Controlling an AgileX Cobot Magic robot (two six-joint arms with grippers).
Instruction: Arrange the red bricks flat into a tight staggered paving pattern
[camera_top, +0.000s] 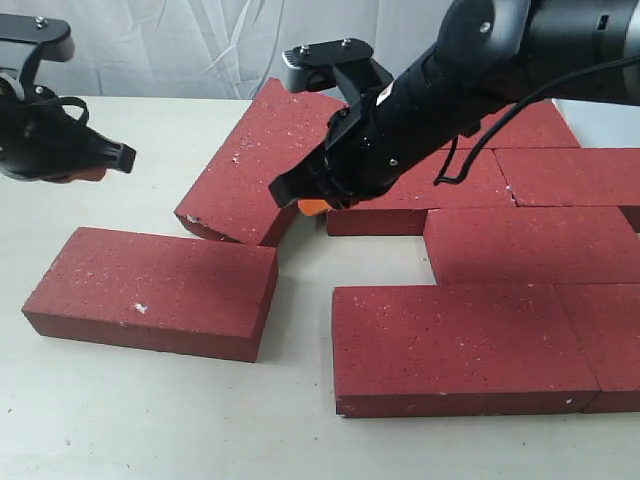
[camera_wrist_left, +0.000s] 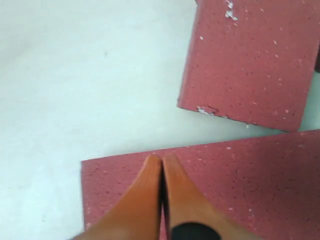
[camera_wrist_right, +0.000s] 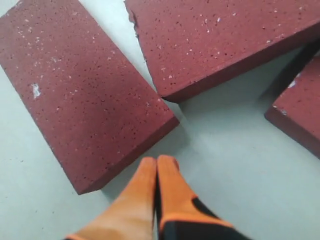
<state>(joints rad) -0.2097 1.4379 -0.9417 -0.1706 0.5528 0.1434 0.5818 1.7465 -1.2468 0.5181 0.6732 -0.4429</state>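
Several red bricks lie flat and close together on the right, among them a front brick (camera_top: 460, 345) and one behind it (camera_top: 530, 240). One red brick (camera_top: 262, 160) leans tilted on the paved group's left end. A loose red brick (camera_top: 150, 290) lies flat at the front left. My right gripper (camera_top: 312, 206) hovers shut and empty just right of the tilted brick; its fingertips (camera_wrist_right: 150, 165) hang over bare table between the loose brick (camera_wrist_right: 80, 90) and the paved group. My left gripper (camera_top: 100, 165) is shut and empty, its fingertips (camera_wrist_left: 152, 162) above the loose brick (camera_wrist_left: 240, 185).
The bricks rest on a pale table (camera_top: 120, 420) with a white cloth backdrop (camera_top: 180, 45) behind it. Bare table shows between the loose brick and the paved group (camera_top: 305, 290). Another brick's corner (camera_wrist_right: 300, 110) shows in the right wrist view.
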